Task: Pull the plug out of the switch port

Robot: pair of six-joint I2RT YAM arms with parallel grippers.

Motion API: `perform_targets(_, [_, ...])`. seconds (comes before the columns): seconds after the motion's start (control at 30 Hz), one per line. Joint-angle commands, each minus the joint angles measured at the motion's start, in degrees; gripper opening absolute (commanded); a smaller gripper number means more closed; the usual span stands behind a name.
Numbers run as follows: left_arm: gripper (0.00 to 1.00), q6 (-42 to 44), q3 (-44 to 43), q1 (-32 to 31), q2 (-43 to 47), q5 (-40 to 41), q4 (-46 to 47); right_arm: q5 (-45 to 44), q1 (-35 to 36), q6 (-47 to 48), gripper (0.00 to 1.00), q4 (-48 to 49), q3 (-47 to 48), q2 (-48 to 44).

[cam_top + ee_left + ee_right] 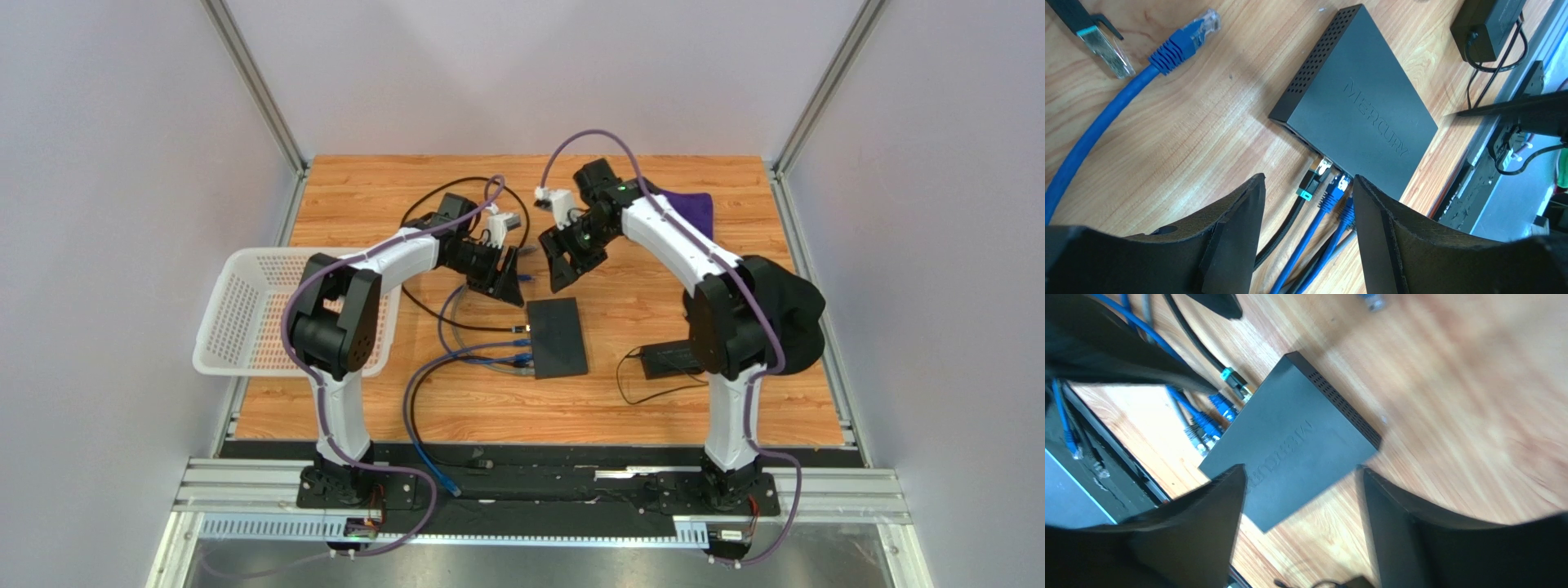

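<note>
Cables (1308,237) crowd switch (1358,104) port edge; far side clr.

Wood-grain tabletop (368,196); plain pale walls (123,184) three sides; metal corner posts (253,80); even light.

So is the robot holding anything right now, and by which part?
Nothing. The left end effector and the right end effector both hover open above the switch, plugs untouched.

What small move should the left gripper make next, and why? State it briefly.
Probably lower the left gripper onto the black teal-tabbed plug: its open jaws hover above that plug, which sits in a socket of the flat matte-black rectangular switch.
</note>
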State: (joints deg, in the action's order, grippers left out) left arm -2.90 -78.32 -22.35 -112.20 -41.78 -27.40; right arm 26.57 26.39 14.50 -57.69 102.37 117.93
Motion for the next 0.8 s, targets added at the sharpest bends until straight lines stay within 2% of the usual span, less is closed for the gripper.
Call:
perform_targets(0.0, [0.63,0.09,1.15,0.46,0.94,-2.78,1.91,2.67,-3.44,2.2,0.3,5.03,-3.73,-15.15])
perform_targets(0.03, [0.63,-0.26,0.98,0.46,0.59,-3.3,2.08,3.57,-3.63,2.63,0.17,9.57,-6.54,-17.36])
perform_targets(0.07, [0.62,-0.27,0.72,0.46,-0.55,-4.27,1.82,4.01,-3.63,3.16,0.09,12.23,-9.52,-19.12])
perform_targets(0.1, [0.62,-0.27,-0.41,0.55,-1.34,-4.54,1.21,6.02,-3.45,2.9,0.0,15.3,-16.34,-20.45])
perform_targets(0.13, [0.62,-0.27,-1.03,0.64,-2.14,-4.8,0.6,6.48,-3.1,2.2,0.0,18.81,-18.32,-21.76])
perform_targets(0.27, [0.61,-0.27,-1.57,0.82,-4.34,-7.25,0.06,8.32,-1.87,-1.48,0.0,18.75,-21.94,-17.31])
perform_targets(0.37, [0.6,-0.27,-1.66,0.82,-5.3,-8.4,-0.37,8.85,-1.08,-4.75,0.0,24.46,-26.86,-16.77])
perform_targets(0.5, [0.59,-0.44,-1.66,0.82,-6.45,-8.14,-0.64,10.69,1.64,-4.48,0.0,21.66,-25.37,-14.05])
perform_targets(0.77, [0.56,2.81,-0.78,0.82,-8.21,-8.85,-1.87,10.62,2.79,-8.62,0.0,26.4,-29.59,-12.29])
